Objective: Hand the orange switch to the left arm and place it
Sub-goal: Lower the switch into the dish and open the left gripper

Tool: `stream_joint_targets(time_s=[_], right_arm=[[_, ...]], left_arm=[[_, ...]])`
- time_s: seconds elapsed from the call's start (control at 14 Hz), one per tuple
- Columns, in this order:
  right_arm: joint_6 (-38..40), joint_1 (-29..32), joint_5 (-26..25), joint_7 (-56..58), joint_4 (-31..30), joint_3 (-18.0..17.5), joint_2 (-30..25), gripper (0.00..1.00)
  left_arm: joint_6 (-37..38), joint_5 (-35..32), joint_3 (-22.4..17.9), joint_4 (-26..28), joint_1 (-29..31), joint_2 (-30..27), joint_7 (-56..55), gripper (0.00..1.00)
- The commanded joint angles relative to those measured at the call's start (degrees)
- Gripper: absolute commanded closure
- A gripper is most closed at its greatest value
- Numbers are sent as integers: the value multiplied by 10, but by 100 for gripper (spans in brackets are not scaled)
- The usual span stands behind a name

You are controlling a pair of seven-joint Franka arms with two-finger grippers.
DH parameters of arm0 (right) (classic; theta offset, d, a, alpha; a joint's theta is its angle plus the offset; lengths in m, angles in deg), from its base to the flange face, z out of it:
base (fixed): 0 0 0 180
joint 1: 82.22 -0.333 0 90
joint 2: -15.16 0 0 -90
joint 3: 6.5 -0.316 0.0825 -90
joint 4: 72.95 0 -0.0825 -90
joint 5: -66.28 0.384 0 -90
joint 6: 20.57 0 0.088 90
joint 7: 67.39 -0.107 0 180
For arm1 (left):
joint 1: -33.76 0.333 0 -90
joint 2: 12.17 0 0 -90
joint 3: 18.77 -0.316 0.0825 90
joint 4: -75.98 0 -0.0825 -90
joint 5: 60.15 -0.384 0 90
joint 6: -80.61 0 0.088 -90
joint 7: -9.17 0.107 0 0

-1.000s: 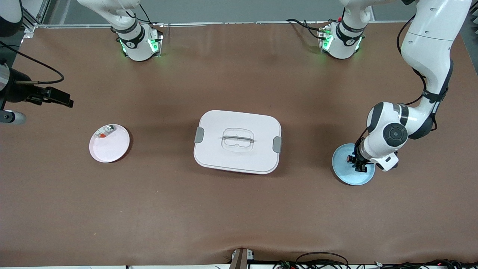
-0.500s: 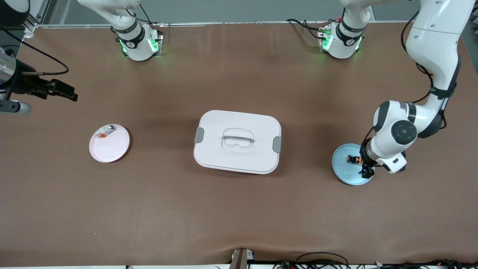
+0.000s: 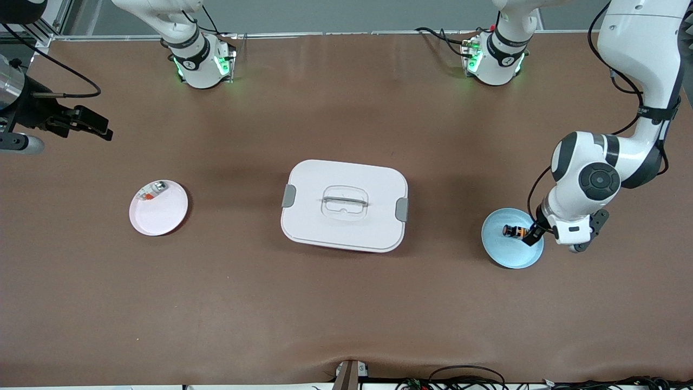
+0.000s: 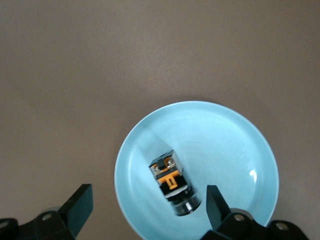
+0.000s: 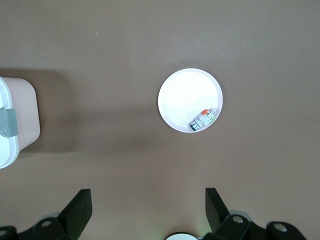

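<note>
Since a second ago, the left pincer (image 3: 533, 234) has released the orange switch (image 3: 512, 231) onto the blue plate (image 3: 509, 252) and lifted, wide open (empty); right pincer (image 3: 86, 123) waits open; the transfer looks complete.

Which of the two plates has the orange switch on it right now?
The light blue plate toward the left arm's end holds the orange switch; the pale pink plate carries a small silver-and-red piece.

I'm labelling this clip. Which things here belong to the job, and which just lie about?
Job:
orange switch, lying in the blue plate
box, mid-table
left gripper, jaws open over the plate
right gripper, waiting, open

Lying about:
white plate
silver-and-red piece on it
</note>
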Motion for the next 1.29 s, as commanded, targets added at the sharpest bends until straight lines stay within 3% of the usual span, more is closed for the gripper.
stream_joint_targets(time_s=[0.0, 0.5, 0.71, 1.21], right_arm=[[-17, 7, 11, -4, -32, -3, -27, 0], [-34, 8, 11, -4, -61, -2, -50, 0], [-35, 8, 11, -3, -58, -1, -48, 0], [-25, 24, 11, -5, -57, -1, -49, 0]], left_arm=[[11, 20, 6, 17, 6, -23, 71, 0], [11, 54, 6, 23, 6, -31, 361, 0], [-3, 111, 5, 21, 6, -32, 463, 0], [-31, 175, -2, 9, 20, -40, 550, 0]])
